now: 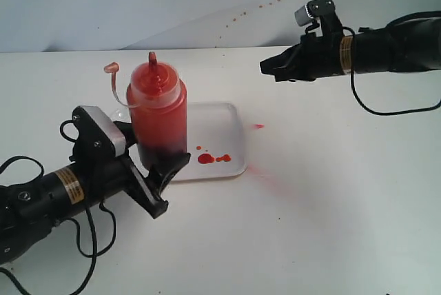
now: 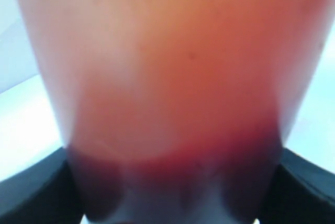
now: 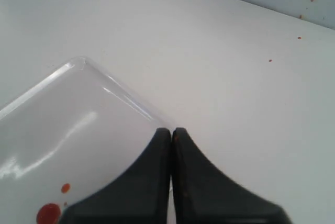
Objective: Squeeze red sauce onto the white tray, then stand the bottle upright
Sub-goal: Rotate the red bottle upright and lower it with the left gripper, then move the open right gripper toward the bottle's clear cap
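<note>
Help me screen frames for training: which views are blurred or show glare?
Left wrist view: the squeeze bottle fills the frame, too close and out of focus. Right wrist view: sharp, with glare streaks on the white tray. Exterior view: sharp, evenly lit, soft shadows.

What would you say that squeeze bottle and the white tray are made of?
The bottle looks like soft, translucent plastic: its wall glows orange-red, darker towards the base, as if the contents show through. The white tray seems to be thin, glossy plastic, judging by the bright glints along its low rounded rim, though the pictures cannot rule out another smooth material.
</note>
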Controlling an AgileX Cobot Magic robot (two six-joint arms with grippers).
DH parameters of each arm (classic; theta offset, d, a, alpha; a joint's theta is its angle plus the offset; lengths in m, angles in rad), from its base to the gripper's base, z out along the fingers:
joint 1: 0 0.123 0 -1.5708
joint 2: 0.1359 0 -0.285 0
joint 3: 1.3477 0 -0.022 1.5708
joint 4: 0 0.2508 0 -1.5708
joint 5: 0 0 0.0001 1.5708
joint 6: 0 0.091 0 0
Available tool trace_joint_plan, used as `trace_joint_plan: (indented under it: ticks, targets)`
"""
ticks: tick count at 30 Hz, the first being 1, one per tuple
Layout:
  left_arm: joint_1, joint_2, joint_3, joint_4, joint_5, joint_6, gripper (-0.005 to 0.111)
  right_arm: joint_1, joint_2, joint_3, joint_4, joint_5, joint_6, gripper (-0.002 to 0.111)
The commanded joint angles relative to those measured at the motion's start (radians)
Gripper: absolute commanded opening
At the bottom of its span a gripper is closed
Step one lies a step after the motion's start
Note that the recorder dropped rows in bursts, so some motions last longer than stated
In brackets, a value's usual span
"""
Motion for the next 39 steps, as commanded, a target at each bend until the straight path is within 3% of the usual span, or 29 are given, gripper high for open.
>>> trace_joint_plan:
  ticks: [1,7,11,18,23,28,33,39]
  targets:
    - [0.001,-0.018,0.001,0.199,-0.063,-0.105,0.0,-0.003,-0.028,0.07,0.124,-0.002,-0.147,0.0]
    - [0.001,-0.018,0.007,0.395,-0.063,-0.214,0.0,-0.003,-0.104,0.189,0.165,0.043,-0.284,0.0]
    - [0.004,-0.018,0.042,0.398,-0.063,-0.214,0.0,-0.003,-0.164,0.279,0.227,0.024,-0.357,0.0]
    - [0.098,-0.018,0.056,0.654,-0.063,-0.3,0.0,0.007,-0.293,0.493,0.393,-0.063,-0.54,0.0]
    - [0.151,-0.018,0.056,0.8,-0.063,-0.342,0.0,0.061,-0.403,0.688,0.611,-0.085,-0.751,0.0]
    - [0.153,-0.018,0.056,0.923,-0.063,-0.34,0.0,0.172,-0.509,0.843,0.737,-0.092,-0.9,0.0]
    - [0.153,-0.018,0.056,0.943,-0.063,-0.34,0.0,0.266,-0.612,0.96,0.859,-0.056,-1.011,0.0]
    - [0.153,-0.018,0.054,0.926,-0.063,-0.34,0.0,0.277,-0.739,1.084,0.921,-0.051,-1.031,0.0]
